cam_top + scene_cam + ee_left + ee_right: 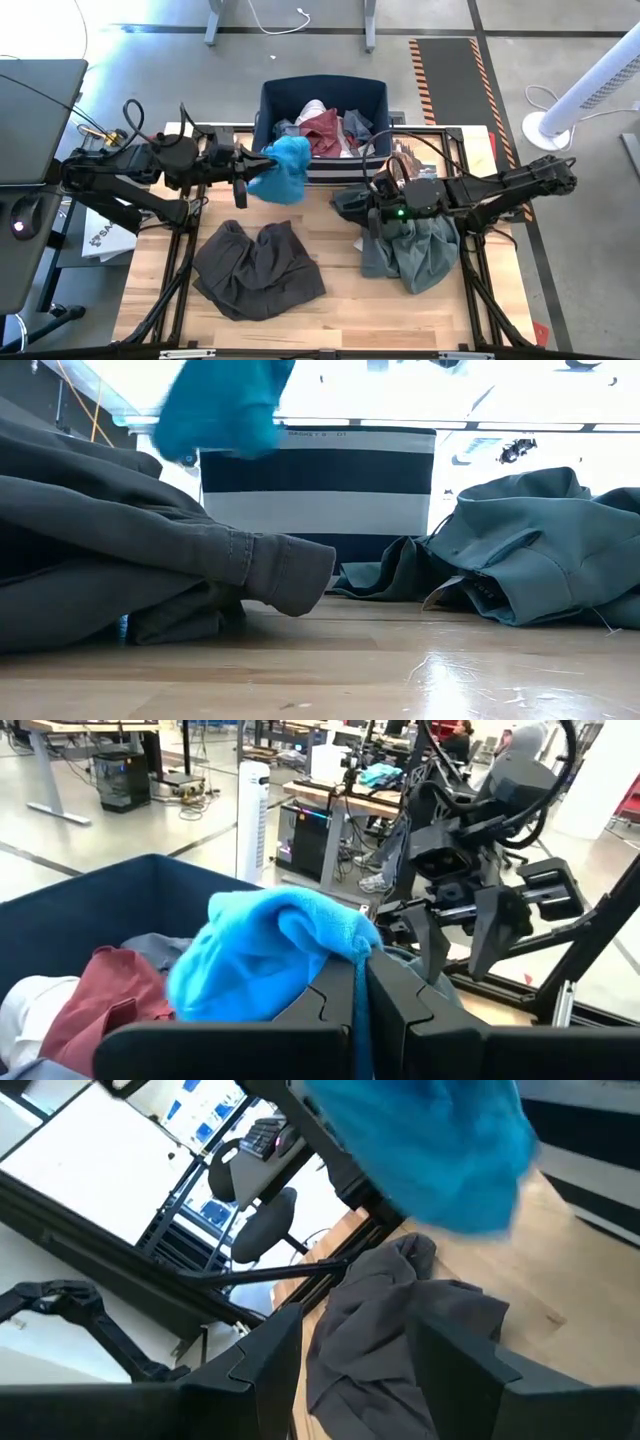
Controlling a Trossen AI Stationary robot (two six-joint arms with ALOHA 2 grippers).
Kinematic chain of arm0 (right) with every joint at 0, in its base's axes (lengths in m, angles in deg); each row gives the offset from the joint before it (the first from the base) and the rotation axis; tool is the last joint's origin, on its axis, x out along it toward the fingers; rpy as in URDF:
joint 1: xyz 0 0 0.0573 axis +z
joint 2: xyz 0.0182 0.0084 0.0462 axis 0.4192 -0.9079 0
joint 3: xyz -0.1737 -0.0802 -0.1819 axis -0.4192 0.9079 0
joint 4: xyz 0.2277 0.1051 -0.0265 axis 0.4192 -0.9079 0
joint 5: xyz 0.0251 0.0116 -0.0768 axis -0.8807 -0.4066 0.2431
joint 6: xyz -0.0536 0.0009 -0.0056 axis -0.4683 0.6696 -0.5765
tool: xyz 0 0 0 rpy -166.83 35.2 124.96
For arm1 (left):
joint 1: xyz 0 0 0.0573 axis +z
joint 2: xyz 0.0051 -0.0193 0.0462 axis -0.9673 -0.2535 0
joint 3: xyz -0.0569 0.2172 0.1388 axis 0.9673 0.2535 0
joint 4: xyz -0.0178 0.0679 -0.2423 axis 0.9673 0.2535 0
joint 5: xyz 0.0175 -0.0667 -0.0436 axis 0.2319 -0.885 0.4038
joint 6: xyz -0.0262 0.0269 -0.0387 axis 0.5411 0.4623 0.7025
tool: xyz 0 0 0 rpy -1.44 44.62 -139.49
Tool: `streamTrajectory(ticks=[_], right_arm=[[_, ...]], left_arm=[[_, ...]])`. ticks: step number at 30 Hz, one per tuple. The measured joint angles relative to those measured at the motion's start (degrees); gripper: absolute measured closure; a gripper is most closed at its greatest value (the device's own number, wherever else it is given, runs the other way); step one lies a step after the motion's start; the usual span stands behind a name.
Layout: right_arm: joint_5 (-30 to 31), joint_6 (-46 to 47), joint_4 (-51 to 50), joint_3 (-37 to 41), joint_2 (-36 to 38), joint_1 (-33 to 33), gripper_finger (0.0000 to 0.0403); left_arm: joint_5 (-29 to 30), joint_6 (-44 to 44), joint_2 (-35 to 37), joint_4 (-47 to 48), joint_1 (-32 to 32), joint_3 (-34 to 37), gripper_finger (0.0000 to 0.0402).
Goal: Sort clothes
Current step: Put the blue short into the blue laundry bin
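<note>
1. Bright blue piece [281, 170] pinched in closed left tool [243, 176], hanging above worktop's far edge, just short of navy bin [322, 92].
2. Carry fully past bin's near wall before release; trailing hem could snag rim.
3. Right tool [372, 212] open, empty, over grey-green shirt [415, 255] near right edge.

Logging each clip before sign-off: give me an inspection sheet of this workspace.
Surface: wooden table, bare at the front.
Job's things: dark trousers and grey-green shirt on the table; maroon piece and white piece in the navy bin; bright blue piece lifted by the bin.
Clutter: a picture at the table's far edge, right of the bin.
Grippers: left gripper shut on the bright blue piece; right gripper open, empty, over the shirt.
Cables: white cable on the floor.
Surroundings: white fan, desks.
</note>
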Motion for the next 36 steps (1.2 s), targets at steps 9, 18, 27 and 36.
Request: streamTrajectory(ticks=[9, 18, 27, 36], right_arm=[[-0.92, 0.48, 0.35, 0.00, 0.00, -0.91, 0.0225], [-0.87, 0.47, 0.35, 0.00, 0.00, -0.87, 0.0225], [0.24, 0.74, 0.35, 0.00, -0.61, -0.87, 0.0225], [0.40, -4.23, 6.48, 0.00, -5.47, 0.79, 0.0225]], left_arm=[[0.06, -0.02, -0.04, -0.01, 0.00, 0.00, 0.0401], [0.20, -0.07, -0.04, 0.01, 0.04, 0.00, 0.0400], [0.21, -0.06, -0.04, -0.12, 0.04, 0.00, 0.0399], [-0.69, 2.69, -0.04, -3.67, 0.04, 0.00, 0.0399]])
